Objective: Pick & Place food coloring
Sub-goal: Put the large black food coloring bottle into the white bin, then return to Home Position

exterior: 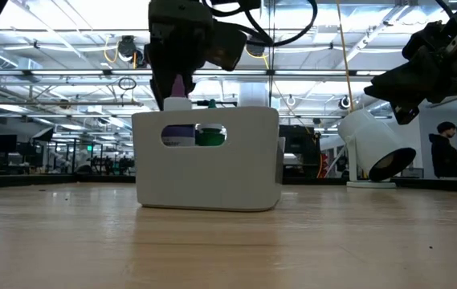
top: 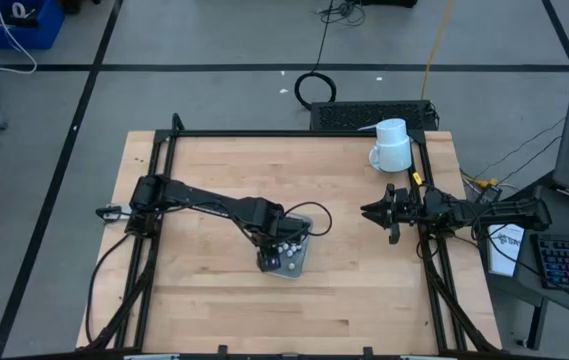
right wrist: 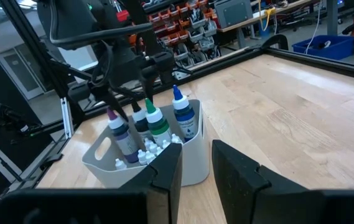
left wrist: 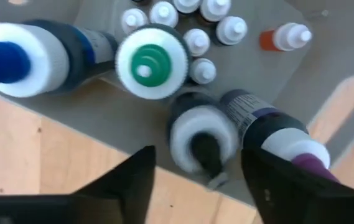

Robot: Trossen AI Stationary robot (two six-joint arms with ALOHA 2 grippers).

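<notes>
- Bare wooden table (top: 214, 290) in front of the white caddy (exterior: 208, 172).
- In the caddy, upright and close together: four food coloring bottles with tips in blue (right wrist: 181, 112), green (right wrist: 157, 121), black (right wrist: 140, 121) and purple (right wrist: 117, 130).
- Packed beside them in the same caddy: a cluster of tiny white-capped bottles (left wrist: 196, 40), one of these with an orange body (left wrist: 285, 37).
- Left gripper (left wrist: 197, 163) directly above the caddy, pointing down. Fingers spread apart on either side of the black-tipped bottle, which stands between them ungripped.
- Right gripper (top: 366, 212) raised off the table to the right of the caddy, well apart from it and pointing toward it. Fingers parted by a narrow gap, with nothing between them.
- White lamp-like cylinder beyond the caddy and to its right, near the far right corner of the table, bracket turned toward the caddy's side.
- Far behind the caddy, off the table: a person (exterior: 445, 148) standing in the room.
</notes>
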